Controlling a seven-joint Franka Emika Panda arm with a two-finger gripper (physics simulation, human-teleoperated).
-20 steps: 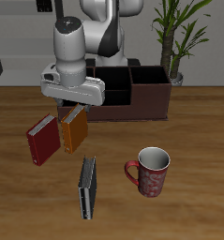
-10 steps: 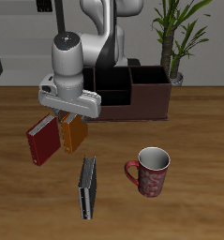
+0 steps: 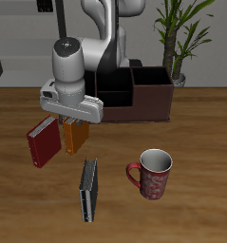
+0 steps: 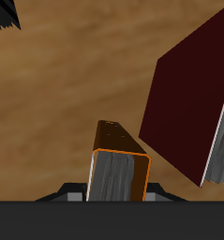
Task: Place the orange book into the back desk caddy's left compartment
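The orange book (image 3: 78, 140) lies on the table beside the dark red book (image 3: 43, 143). My gripper (image 3: 72, 121) is right above the orange book's far end, jaws closed on it. In the wrist view the orange book (image 4: 118, 164) shows its pale page edges very close, with the red book (image 4: 186, 103) next to it. The back desk caddy (image 3: 151, 104), dark brown and open-topped, stands behind the gripper. Its left compartment (image 3: 113, 85) is the end section nearest my arm, partly hidden by it.
A grey-black book (image 3: 88, 190) lies near the table's front edge. A red mug (image 3: 153, 173) stands beside it. A potted plant (image 3: 178, 38) stands behind the caddy's other end.
My gripper has come down and a little toward the table's front, from above the books' far ends to the orange book. The books have not moved.
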